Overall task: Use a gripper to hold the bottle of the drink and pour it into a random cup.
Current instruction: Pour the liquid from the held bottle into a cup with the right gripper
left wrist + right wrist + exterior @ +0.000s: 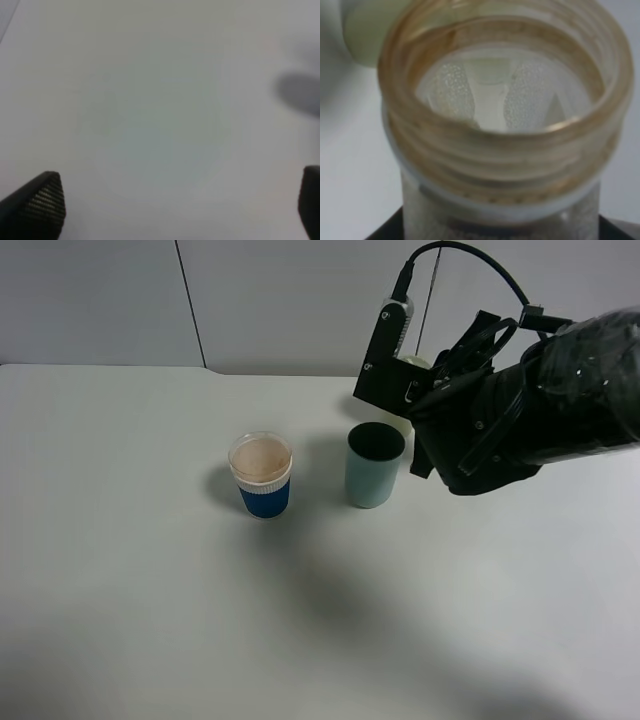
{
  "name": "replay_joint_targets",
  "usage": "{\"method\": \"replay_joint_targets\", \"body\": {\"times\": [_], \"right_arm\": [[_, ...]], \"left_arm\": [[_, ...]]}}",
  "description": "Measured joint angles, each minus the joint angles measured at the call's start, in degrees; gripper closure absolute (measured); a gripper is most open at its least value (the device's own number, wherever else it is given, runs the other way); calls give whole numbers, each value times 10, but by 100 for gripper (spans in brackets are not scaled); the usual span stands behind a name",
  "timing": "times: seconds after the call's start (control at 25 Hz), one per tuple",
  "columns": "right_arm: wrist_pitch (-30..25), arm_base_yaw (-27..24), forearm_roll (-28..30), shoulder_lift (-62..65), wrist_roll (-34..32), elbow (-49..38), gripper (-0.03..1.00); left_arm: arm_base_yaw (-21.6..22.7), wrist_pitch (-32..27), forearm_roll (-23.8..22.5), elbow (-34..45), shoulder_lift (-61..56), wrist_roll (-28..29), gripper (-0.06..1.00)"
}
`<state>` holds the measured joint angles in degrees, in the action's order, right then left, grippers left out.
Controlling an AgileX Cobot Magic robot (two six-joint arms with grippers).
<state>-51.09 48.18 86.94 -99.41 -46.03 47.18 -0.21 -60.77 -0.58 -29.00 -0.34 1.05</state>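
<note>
Fingers of the right gripper (435, 445) clasp the bottle (500, 150); tilting short of the cup (374, 480) would wet the bench (150, 620)

I count three cups: one teal cup (375, 468), one blue-and-white cup (262, 475), one pale yellow-green cup (365, 30), only partly seen. One bottle (505, 125). One black arm (560, 390) in the high view. Left gripper (175, 210): two fingertips (42, 200) showing.
</note>
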Motion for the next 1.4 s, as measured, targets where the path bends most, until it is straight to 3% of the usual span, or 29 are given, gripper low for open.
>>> {"method": "replay_joint_targets", "body": {"times": [0.4,1.4], "right_arm": [[-2,0,4,0,90,0,59],[-20,8,29,0,203,0,59]], "left_arm": [[0,0,0,0,0,0,2],[0,0,0,0,0,0,2]]}}
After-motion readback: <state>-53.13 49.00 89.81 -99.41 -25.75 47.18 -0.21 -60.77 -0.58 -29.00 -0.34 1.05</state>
